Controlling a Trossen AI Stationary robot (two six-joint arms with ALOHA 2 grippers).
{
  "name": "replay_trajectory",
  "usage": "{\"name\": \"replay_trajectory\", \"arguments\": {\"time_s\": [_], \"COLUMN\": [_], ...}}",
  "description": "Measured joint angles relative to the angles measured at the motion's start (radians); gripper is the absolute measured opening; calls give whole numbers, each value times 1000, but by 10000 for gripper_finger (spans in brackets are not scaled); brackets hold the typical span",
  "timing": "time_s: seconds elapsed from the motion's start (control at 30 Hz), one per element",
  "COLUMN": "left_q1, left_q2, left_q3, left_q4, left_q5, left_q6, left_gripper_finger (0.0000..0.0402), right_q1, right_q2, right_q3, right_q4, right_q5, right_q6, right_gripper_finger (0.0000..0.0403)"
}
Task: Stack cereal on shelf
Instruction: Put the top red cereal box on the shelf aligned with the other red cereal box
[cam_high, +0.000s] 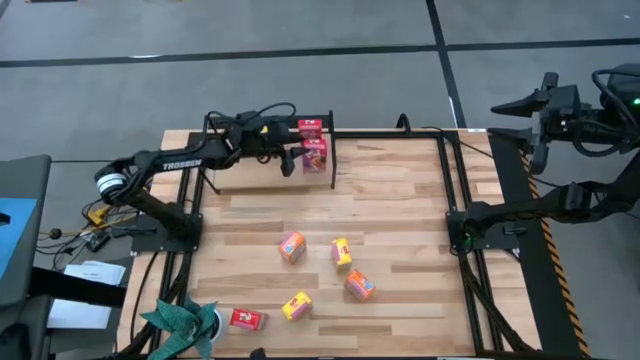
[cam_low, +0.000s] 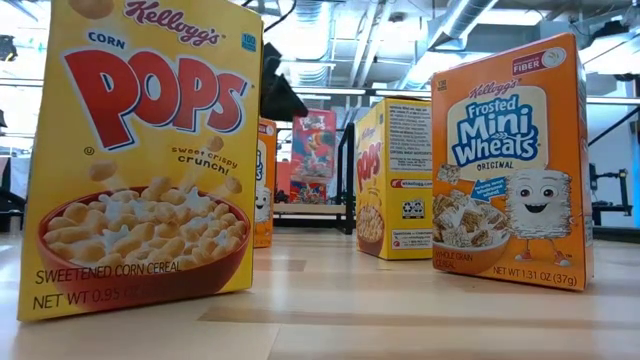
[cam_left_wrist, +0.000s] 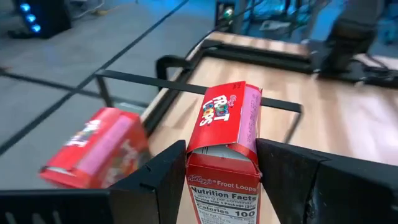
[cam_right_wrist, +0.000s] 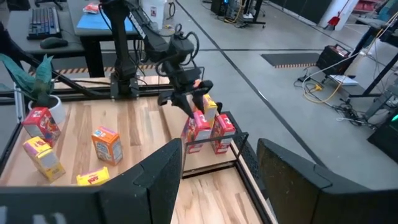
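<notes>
1. Shelf (cam_high: 330, 150) detail is hard to read from above: its black tube frame and light wooden board show at the table's (cam_high: 400, 200) far edge, left of centre, and the left arm covers part of it. In the low view the yellow Pops box (cam_low: 135, 155) fills the left third and hides much of the table behind it.
2. Left gripper (cam_high: 300, 157) reaches over the shelf with its fingers (cam_left_wrist: 152, 186) clamped on a red Froot Loops box (cam_left_wrist: 227, 134) — one finger on each broad side, the box's lower end cut off by the frame edge.
3. That held box stands upright, long axis vertical, its top flap toward the far rail of the shelf.
4. A second red box (cam_left_wrist: 96, 149) sits on the shelf just beside it; in the left wrist view it looks tilted and blurred, so whether the two touch cannot be told. The right wrist view shows red boxes grouped inside the frame under the gripper.
5. Loose boxes lie on the table's near half: an orange box (cam_high: 291, 246), a yellow one (cam_high: 342, 252), another orange one (cam_high: 359, 286), a yellow one (cam_high: 296, 305) and a red one (cam_high: 246, 319) — well apart from the shelf.
6. Right gripper (cam_right_wrist: 217, 180) waits off the table's right side, raised, with its jaws apart and holding nothing.
7. A green plant (cam_high: 185, 322) in a white pot stands at the near left corner.
</notes>
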Motion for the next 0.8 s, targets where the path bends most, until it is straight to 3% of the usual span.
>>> {"name": "replay_trajectory", "arguments": {"time_s": [0.23,0.5,0.67,0.8], "left_q1": [11,22,60,89], "left_q2": [-12,-12,-11,-11], "left_q3": [-125,-137,-137,-137], "left_q4": [261,211,206,209], "left_q5": [7,-18,61,67], "left_q6": [0,146,158,156], "left_gripper_finger": [173,173,173,173], "right_q1": [0,0,0,0], "right_q2": [0,0,0,0], "right_q3": [0,0,0,0], "right_q4": [34,47,48,51], "right_q5": [88,155,190,192], "right_q6": [72,95,118,120], "right_gripper_finger": [232,232,232,232]}}
